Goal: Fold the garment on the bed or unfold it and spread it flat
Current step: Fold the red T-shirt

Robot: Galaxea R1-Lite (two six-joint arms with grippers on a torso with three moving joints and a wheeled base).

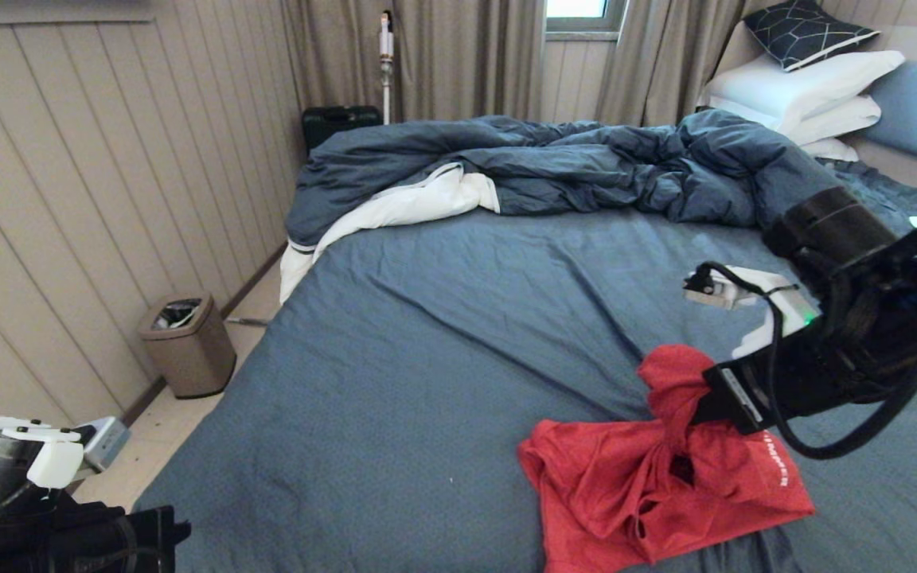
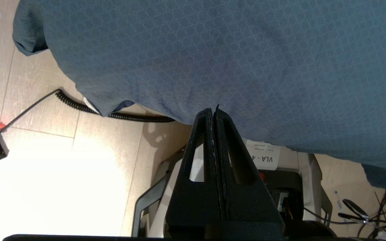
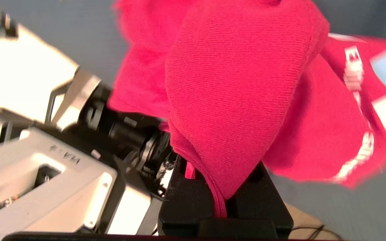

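Observation:
The garment (image 1: 649, 485), a bright red T-shirt, lies crumpled on the near right part of the bed (image 1: 442, 334). A strip of white print shows on its right edge. My right gripper (image 1: 701, 402) is shut on a bunched fold of it and holds that fold raised above the rest of the shirt. In the right wrist view the red knit (image 3: 233, 83) fills the space between the gripper's black jaws (image 3: 219, 201) and hides the tips. My left arm (image 1: 21, 469) is parked low beyond the bed's near left corner, its gripper (image 2: 213, 112) shut on nothing.
A rumpled dark blue duvet (image 1: 586, 167) with white lining lies across the far part of the bed. White pillows (image 1: 801, 91) are stacked at the far right. A brown bin (image 1: 186, 344) stands on the floor by the left wall. A coiled cable (image 2: 112, 113) lies under the sheet's overhang.

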